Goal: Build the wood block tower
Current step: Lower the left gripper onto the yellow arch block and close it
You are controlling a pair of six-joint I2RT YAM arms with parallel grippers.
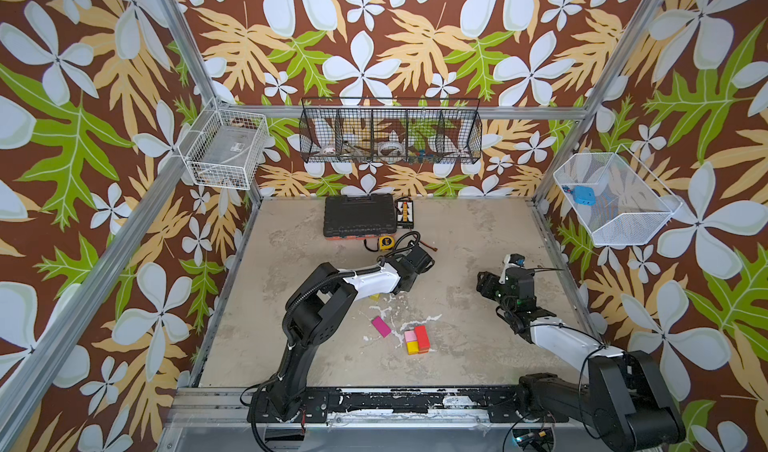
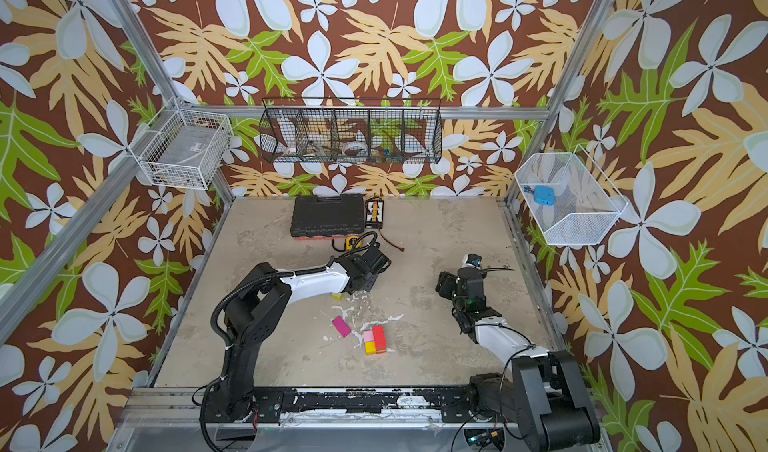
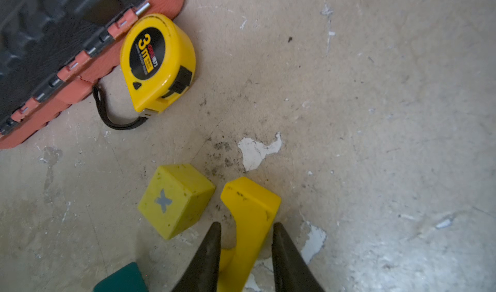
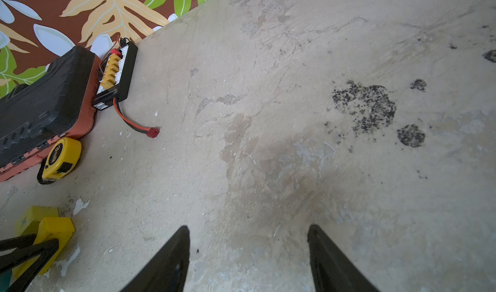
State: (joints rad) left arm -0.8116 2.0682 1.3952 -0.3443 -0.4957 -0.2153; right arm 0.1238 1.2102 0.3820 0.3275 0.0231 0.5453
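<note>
My left gripper (image 3: 247, 225) is part open around a yellow arch block (image 3: 249, 204) that rests on the table. A yellow cube (image 3: 174, 199) marked with a grey cross stands right beside the arch. A corner of a teal block (image 3: 120, 280) shows next to them. In both top views the left arm hides most of these blocks. The tower (image 1: 417, 340) is a low group of pink, yellow and red blocks near the table's front middle. A magenta brick (image 1: 381, 326) lies just left of it. My right gripper (image 4: 248, 227) hangs open over bare table, right of centre (image 1: 484, 283).
A black tool case (image 1: 359, 215) with an orange edge lies at the back. A yellow tape measure (image 3: 158, 59) sits against it, close to the arch. A connector board (image 1: 402, 212) with a red-black lead (image 4: 134, 124) lies beside the case. Wire baskets (image 1: 390, 132) hang on the walls.
</note>
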